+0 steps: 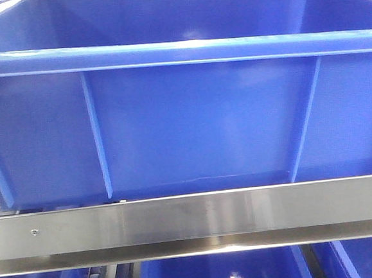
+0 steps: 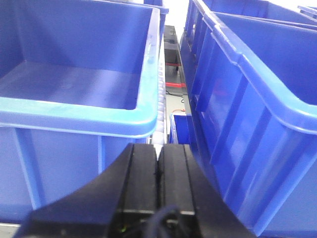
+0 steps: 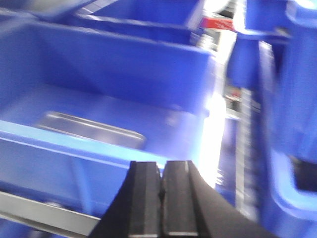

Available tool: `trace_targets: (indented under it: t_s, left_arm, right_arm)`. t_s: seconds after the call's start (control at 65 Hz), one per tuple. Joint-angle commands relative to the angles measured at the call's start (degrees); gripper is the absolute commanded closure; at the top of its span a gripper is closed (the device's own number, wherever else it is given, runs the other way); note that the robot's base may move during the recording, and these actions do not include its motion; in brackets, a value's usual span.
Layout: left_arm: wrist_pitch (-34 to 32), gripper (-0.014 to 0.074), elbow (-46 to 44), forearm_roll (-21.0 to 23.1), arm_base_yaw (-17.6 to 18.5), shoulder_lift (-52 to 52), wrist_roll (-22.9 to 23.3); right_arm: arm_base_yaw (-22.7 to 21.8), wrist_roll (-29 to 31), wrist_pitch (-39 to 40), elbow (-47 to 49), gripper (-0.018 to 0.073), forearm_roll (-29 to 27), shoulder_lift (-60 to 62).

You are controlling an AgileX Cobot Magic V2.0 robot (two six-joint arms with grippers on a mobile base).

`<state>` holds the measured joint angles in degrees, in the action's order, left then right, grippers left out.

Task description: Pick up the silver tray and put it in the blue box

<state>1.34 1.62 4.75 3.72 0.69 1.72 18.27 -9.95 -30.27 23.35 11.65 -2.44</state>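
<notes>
The blue box (image 1: 184, 113), a deep crate with a thick rim and vertical ribs, fills the front view; neither gripper shows there. In the right wrist view a silver metal tray (image 3: 91, 130) with a rounded corner lies on the floor of a blue crate (image 3: 114, 54). The view is blurred, so I cannot make out the tray's base. My right gripper (image 3: 162, 166) is shut and empty, in front of that crate's near rim and to the right of the tray. My left gripper (image 2: 158, 148) is shut and empty, low between two blue crates.
A steel shelf rail (image 1: 192, 219) runs below the blue box, with more blue crates (image 1: 216, 272) under it. The left wrist view shows a crate on the left (image 2: 74, 79) and another on the right (image 2: 247, 99). Another crate (image 3: 297, 188) stands right of my right gripper.
</notes>
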Motion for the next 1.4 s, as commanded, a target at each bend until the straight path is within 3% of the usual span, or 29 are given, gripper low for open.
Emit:
trace_targets:
  t_s: [0.0,0.154,0.354,0.415,0.462,1.385]
  left_arm:
    - [-4.4,0.0693,-0.2,0.51,-0.12,0.85,-0.12]
    - [-4.4,0.0693,-0.2,0.51,-0.12,0.85,-0.12]
    - [-4.4,0.0693,-0.2,0.51,-0.12,0.85,-0.12]
    - [-4.4,0.0693,-0.2,0.51,-0.12,0.85,-0.12]
    - [-4.4,0.0693,-0.2,0.51,-0.12,0.85,-0.12]
    - [-4.4,0.0693,-0.2,0.51,-0.12,0.85,-0.12]
  right_arm:
    - [-4.67,0.59,6.02,-0.89,0.0504,0.21,-0.76]
    - [-14.44,0.59,11.84,-8.72,0.0504,-1.89,1.57]
    - [-20.94,0.59,26.05,-21.98,0.0504,-9.2,4.16]
    - [-21.07,0.59,30.81,-25.67,0.0504,-11.29,4.16]
    - [-21.07,0.72,28.17,-25.19,0.0504,-11.29,4.16]
    - [-21.07,1.47,28.2,-25.27,0.0504,-11.29,4.16]
